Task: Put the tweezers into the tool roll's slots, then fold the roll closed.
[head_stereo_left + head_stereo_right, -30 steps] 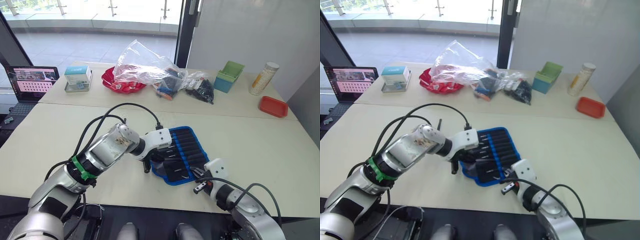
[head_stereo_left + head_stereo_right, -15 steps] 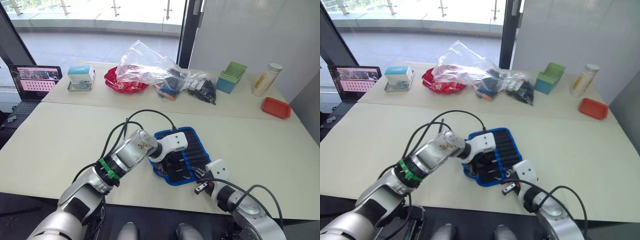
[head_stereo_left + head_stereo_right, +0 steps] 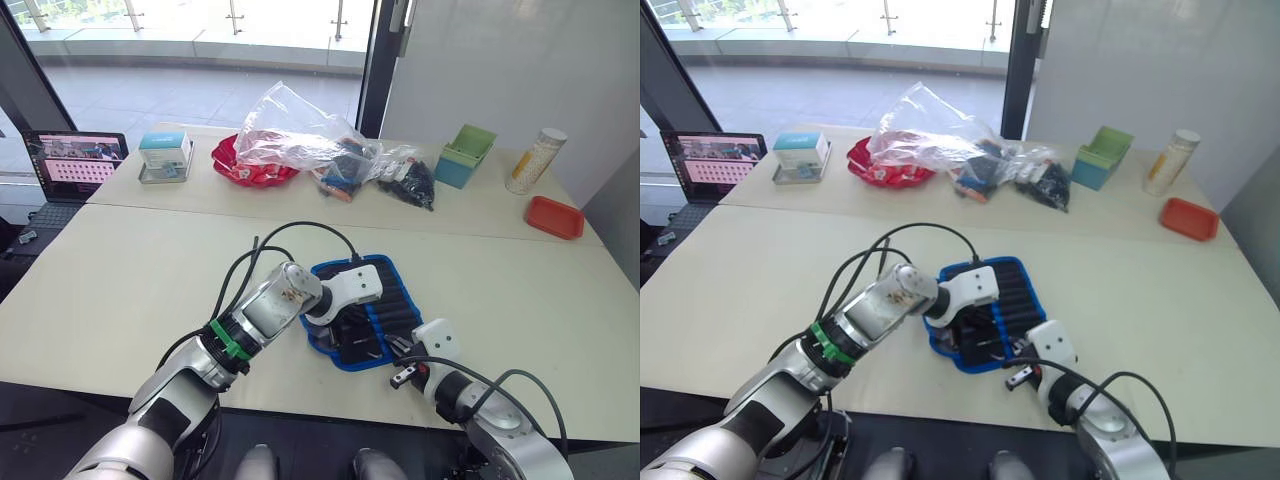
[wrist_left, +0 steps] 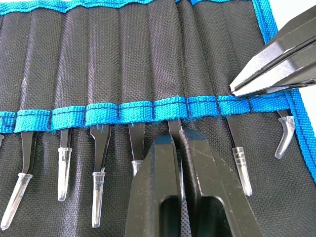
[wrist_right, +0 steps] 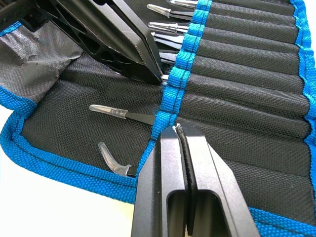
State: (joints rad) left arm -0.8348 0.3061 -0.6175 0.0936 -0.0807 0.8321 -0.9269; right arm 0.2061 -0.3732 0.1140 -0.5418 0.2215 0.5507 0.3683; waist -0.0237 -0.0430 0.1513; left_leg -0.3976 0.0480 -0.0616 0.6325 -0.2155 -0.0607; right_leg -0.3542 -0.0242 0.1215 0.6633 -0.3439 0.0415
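Tweezers [image 4: 136, 143] sit in a row in the slots [image 4: 148, 59] of the roll [image 3: 395, 305], which lies open on the table [image 3: 120, 270] near the front edge; their capped tips stick out below the blue band [image 4: 103, 112]. The left gripper [image 4: 180, 143] is clamped on one tweezer at that band, apparently seating it. The right gripper [image 5: 177, 131] has its fingers together on nothing, tip resting at the band near the roll's edge, seemingly pinning the fabric. Risks, as I judge them: pushing at a slant could snag the tweezer on the band or drag the fabric along, and if the right gripper lifts, the roll may slide. A clear cap [image 4: 285, 140] could also pop off under side pressure.
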